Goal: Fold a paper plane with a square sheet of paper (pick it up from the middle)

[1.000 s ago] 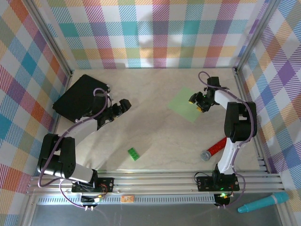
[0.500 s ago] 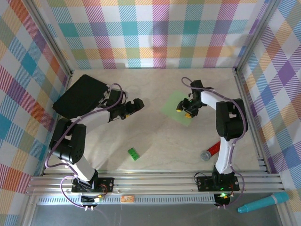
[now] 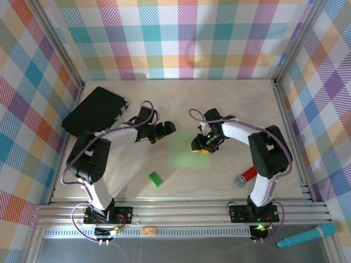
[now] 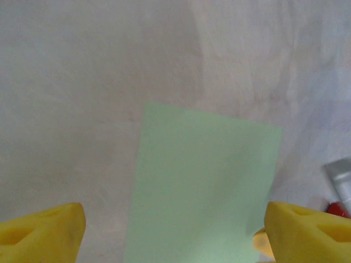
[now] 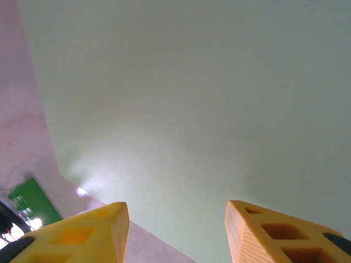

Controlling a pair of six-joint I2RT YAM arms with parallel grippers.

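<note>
Right hand (image 3: 199,148) half open over sheet (image 3: 184,154) right edge; left hand (image 3: 166,131) wide, empty, just left of sheet (hands close together).

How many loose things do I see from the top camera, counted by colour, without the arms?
Green: 2, the square sheet of paper and the toy brick
Black: 1, the flat board
Red and silver: 1, the cylinder
Teal: 1, the pen-like tool, lying outside the table frame
Total: 5
</note>
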